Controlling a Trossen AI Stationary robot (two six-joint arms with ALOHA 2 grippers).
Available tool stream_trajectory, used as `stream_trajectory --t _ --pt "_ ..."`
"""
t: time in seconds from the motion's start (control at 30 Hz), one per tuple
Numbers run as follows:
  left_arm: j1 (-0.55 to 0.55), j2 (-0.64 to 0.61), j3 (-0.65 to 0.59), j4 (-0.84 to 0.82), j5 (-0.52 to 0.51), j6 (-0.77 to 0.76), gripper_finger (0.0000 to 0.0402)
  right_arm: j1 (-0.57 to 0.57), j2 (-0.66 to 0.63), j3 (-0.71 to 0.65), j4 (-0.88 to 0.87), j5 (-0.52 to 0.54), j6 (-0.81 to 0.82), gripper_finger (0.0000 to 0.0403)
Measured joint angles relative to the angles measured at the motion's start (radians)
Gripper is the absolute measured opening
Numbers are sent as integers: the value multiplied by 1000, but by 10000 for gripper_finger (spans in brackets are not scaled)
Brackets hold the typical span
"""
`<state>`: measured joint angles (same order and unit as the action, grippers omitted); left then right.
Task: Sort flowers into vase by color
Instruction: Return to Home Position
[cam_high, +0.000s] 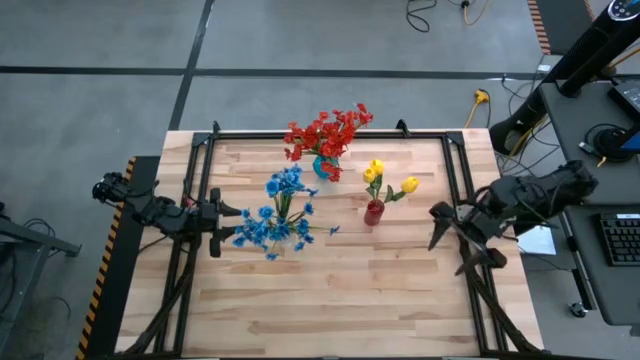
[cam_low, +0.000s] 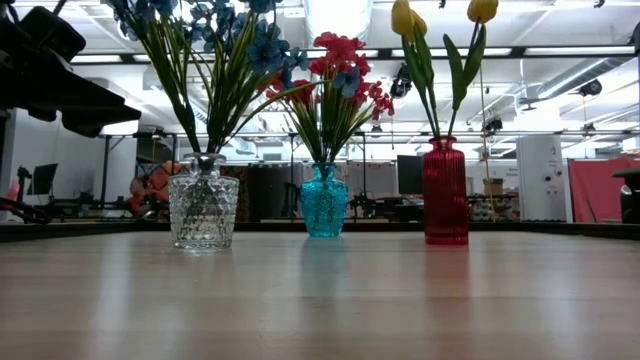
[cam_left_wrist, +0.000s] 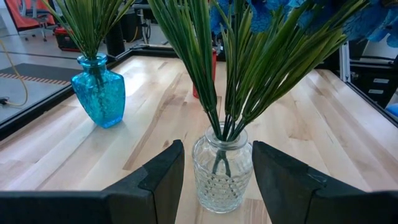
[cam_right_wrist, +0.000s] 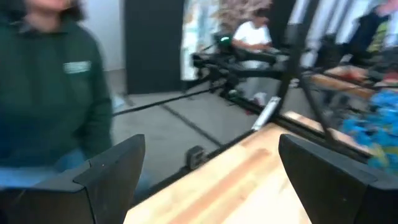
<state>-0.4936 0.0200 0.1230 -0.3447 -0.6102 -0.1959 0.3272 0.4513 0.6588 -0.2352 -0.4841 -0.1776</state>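
Inside vases (cam_low: 204, 210), flowers (cam_low: 338, 62) upright, heads up.

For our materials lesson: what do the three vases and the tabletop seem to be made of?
Clear vase: colourless glass, probably; see-through, knobbly pressed pattern, stems visible inside.
Blue vase: translucent turquoise glass, it seems; glossy, light passes through.
Red vase: translucent deep-red glass or possibly plastic, glossy.
Tabletop: pale wood planks with visible grain and joins, satin finish.

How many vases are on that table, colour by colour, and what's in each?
Clear vase, blue flowers: 1
Blue vase, red flowers: 1
Red vase, yellow flowers: 1
Total: 3 vases
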Motion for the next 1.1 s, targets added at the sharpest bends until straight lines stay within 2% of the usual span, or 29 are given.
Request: stream_trajectory --t 0.07,0.23,0.37,0.5,0.7,0.77,0.87,0.97,1.1 --pt "0 0 0 0 0 0 172 28 -52 -64 50 40 19 361" --pt "0 0 0 0 0 0 172 53 -129 -244 190 60 68 361" --pt "0 0 0 0 0 0 172 52 -114 -396 348 196 85 361" --pt "0 0 0 2 0 0 172 52 -76 -505 496 255 45 361" --pt "0 0 0 3 0 0 172 52 -4 -576 631 507 3 361" --pt "0 0 0 3 0 0 172 48 17 -589 695 515 -11 361" --pt "0 0 0 3 0 0 172 33 56 -603 786 468 -16 361" --pt "0 0 0 3 0 0 172 13 94 -605 819 429 -16 361" --pt "0 0 0 3 0 0 172 -11 125 -606 838 426 -59 361"
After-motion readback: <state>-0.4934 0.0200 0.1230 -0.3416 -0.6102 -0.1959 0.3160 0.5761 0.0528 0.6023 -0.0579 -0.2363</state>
